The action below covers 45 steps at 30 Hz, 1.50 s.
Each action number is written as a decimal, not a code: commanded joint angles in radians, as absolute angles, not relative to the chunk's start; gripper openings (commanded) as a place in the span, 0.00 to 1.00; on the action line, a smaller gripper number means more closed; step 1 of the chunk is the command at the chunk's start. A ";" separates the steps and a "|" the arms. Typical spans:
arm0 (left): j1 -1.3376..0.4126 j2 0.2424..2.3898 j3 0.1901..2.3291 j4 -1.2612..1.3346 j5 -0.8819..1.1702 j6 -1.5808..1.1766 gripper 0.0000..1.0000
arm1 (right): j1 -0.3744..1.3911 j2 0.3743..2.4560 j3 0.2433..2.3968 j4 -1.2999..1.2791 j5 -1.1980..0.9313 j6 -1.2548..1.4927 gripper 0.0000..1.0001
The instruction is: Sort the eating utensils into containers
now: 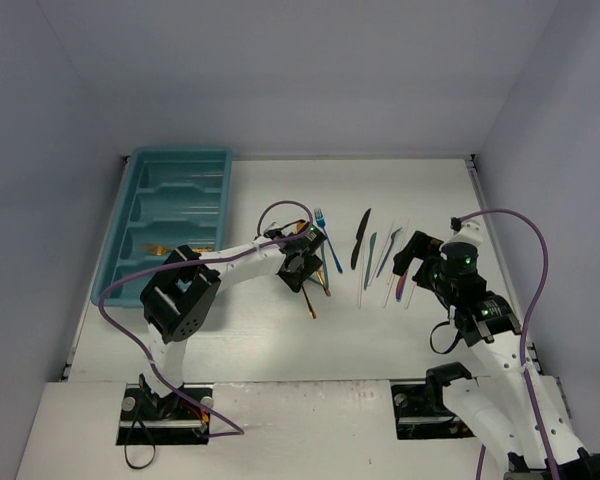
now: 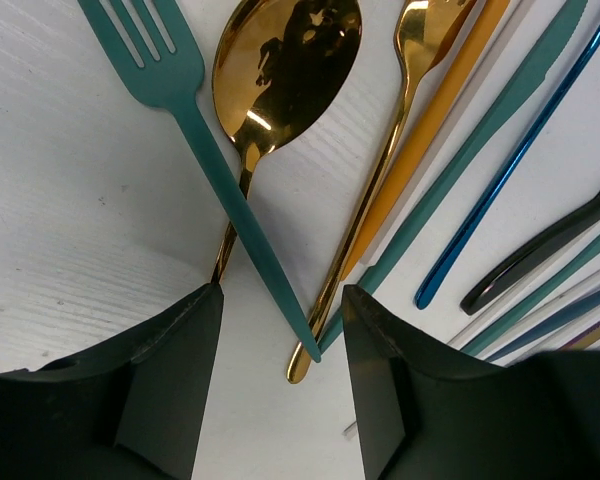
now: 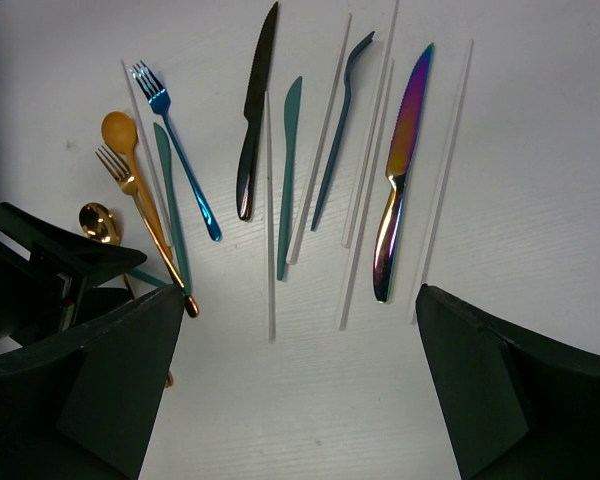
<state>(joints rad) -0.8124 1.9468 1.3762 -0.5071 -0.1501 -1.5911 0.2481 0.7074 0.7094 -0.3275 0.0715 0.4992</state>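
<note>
My left gripper [image 1: 300,268] is open and low over the left cluster of utensils. In the left wrist view its jaws [image 2: 283,300] straddle the handle ends of a teal fork [image 2: 220,180] and a gold fork [image 2: 375,180], touching neither. A gold spoon [image 2: 285,60] lies under the teal fork. My right gripper [image 1: 405,262] is open and empty, hovering near an iridescent purple knife [image 3: 400,170]. A black knife [image 3: 255,110], a teal knife [image 3: 288,170] and a blue fork [image 3: 180,150] lie between the arms. The teal tray [image 1: 130,215] stands at the far left.
Several thin white sticks [image 3: 270,220] lie among the utensils. A gold item [image 1: 155,247] lies in one tray compartment. Grey walls close in on the left, back and right. Bare white table [image 1: 280,330] lies in front of the utensils.
</note>
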 commanded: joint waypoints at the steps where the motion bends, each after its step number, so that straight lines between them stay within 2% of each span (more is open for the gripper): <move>1: -0.819 1.937 1.397 -0.486 -0.166 -1.626 0.47 | 0.244 0.700 0.709 -0.302 0.100 0.491 1.00; 22: -0.819 1.939 1.367 -0.495 -0.160 -1.649 0.27 | 0.244 0.704 0.704 -0.301 0.107 0.492 1.00; 34: -0.803 1.940 1.331 -0.514 -0.164 -1.638 0.23 | 0.244 0.699 0.703 -0.301 0.112 0.495 1.00; 39: -0.803 1.913 1.330 -0.513 -0.170 -1.639 0.25 | 0.244 0.697 0.701 -0.301 0.112 0.495 1.00; 45: -0.802 1.845 1.347 -0.514 -0.225 -1.621 0.39 | 0.245 0.696 0.701 -0.301 0.110 0.495 1.00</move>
<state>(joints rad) -0.8097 1.9406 1.3441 -0.4962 -0.1671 -1.6300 0.2481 0.6998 0.6968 -0.3305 0.0822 0.4992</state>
